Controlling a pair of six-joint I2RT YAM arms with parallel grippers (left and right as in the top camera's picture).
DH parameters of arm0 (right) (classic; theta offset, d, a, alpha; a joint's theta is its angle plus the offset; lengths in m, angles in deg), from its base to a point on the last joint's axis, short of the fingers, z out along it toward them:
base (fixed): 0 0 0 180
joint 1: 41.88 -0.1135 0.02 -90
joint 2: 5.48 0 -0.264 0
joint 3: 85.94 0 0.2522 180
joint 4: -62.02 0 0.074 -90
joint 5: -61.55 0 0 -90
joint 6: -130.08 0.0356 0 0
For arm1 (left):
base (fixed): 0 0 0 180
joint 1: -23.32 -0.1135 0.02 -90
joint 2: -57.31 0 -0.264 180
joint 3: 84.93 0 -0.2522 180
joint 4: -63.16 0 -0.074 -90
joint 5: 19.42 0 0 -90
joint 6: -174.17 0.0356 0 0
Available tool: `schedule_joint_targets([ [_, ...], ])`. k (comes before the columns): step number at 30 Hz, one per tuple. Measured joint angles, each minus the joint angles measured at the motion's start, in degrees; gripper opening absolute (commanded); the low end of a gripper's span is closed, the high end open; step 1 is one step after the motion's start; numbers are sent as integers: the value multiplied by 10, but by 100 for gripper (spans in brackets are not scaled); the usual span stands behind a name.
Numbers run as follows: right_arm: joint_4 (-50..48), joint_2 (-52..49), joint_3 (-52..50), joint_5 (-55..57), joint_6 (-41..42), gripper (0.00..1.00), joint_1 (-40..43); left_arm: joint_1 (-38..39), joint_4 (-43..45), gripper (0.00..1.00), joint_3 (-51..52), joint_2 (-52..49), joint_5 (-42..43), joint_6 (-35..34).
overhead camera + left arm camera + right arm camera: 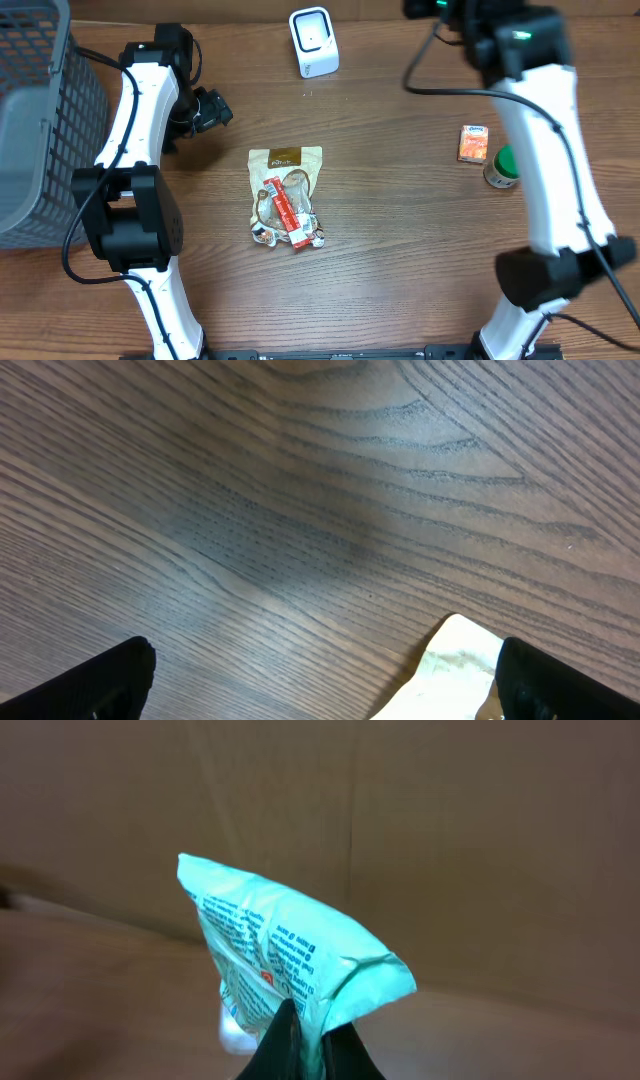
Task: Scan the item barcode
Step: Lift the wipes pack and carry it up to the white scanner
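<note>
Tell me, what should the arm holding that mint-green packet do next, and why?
Probably carry the mint-green plastic packet over to the white box-shaped scanner and turn a printed side to face it. The right gripper is shut on one corner of the packet and holds it in the air, while the scanner stands apart on the wooden table. No barcode is clearly visible.

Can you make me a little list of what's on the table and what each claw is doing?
left claw: open, empty, over the wooden table
right claw: shut on a mint-green packet
scanner: white, at the back
snack bag: flat in the middle
orange box: right side, beside a green-lidded container
basket: grey, left side
</note>
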State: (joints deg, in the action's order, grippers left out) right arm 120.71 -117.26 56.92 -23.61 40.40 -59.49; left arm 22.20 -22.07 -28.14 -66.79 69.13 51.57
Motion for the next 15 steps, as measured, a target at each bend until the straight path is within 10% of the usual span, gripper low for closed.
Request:
schedule_joint_targets([
  [15,-369,-275,-1,358,-445,4,-141,0,0,100,0,0,-1,0],
])
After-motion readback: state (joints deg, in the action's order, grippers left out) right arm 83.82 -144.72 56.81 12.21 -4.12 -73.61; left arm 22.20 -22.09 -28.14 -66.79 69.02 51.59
